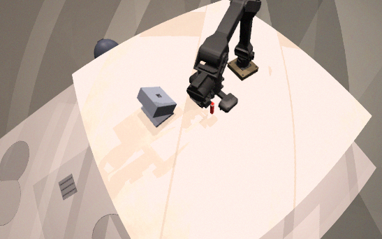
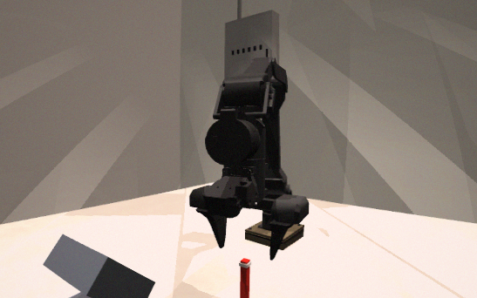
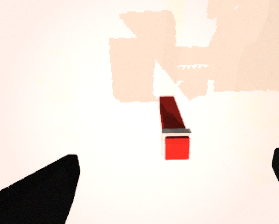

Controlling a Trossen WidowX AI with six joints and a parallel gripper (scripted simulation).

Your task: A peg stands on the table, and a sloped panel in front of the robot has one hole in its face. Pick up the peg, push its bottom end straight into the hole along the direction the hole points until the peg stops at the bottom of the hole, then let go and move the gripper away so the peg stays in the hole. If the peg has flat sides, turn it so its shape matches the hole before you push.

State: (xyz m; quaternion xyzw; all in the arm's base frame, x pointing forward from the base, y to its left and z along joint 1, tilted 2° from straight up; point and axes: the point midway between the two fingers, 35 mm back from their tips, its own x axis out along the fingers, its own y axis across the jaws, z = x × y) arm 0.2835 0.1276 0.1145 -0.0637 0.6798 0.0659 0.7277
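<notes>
A red peg [image 1: 211, 108] [image 2: 244, 281] [image 3: 177, 148] with a square top and a pale band near that top stands upright on the table. My gripper [image 2: 247, 253] [image 3: 176, 160] is open and empty, pointing down above the peg. In the wrist view the peg's top shows between the two fingertips, with its flat sides roughly square to them. The grey sloped panel [image 1: 165, 100] [image 2: 78, 260] stands to the left of the peg in the top view, with a small dark square-looking hole [image 1: 158, 95] in its upper face. The hole is not visible in the exterior view.
The arm's brown base plate [image 1: 242, 74] [image 2: 252, 234] is on the table [image 1: 244, 168] behind the gripper. A dark round object [image 1: 105, 48] shows beyond the table's edge at the upper left in the top view.
</notes>
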